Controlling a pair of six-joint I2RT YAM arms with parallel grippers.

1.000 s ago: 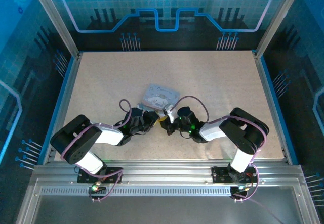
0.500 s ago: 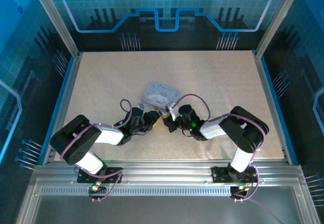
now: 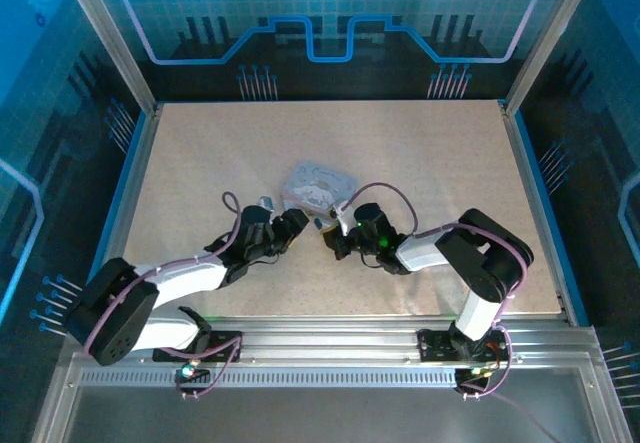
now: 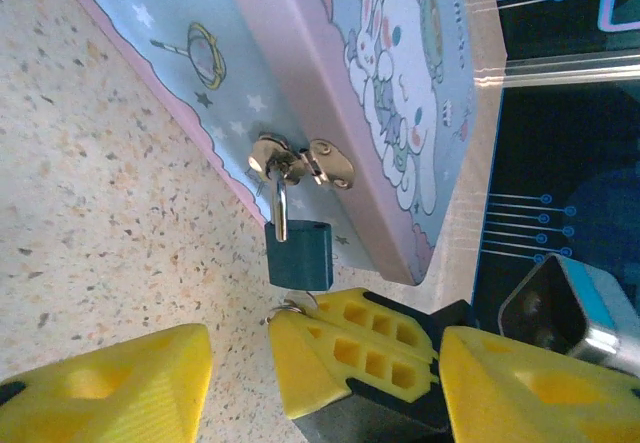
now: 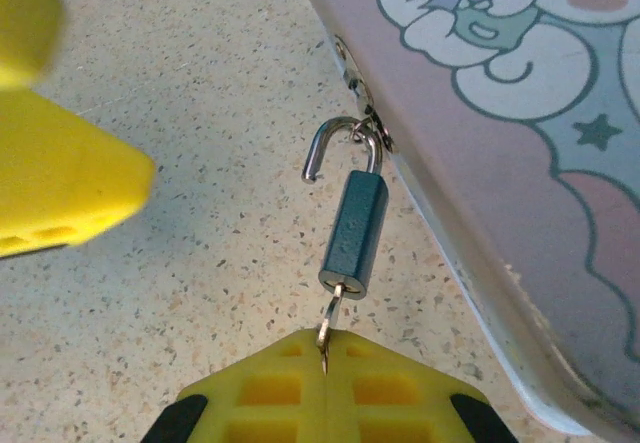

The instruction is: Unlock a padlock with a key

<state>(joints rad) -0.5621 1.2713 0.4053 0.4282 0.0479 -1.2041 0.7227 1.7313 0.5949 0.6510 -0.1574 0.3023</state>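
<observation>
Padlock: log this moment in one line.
padlock: shackle open, hooked through tin box hasp | key: in keyhole | right gripper: jaws shut on key | left gripper: jaws open, empty

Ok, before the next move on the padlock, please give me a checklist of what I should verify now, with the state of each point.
1. Key seated in the bottom of the padlock: ok.
2. Right fingers closed on the key: ok.
3. Shackle released: ok, one end is free of the body.
4. Padlock off the hasp of the tin box: not ok, the shackle hangs through it.
5. Left fingers open and apart from the padlock: ok.
6. Tin box will hold when the padlock is pulled: cannot tell.
</observation>
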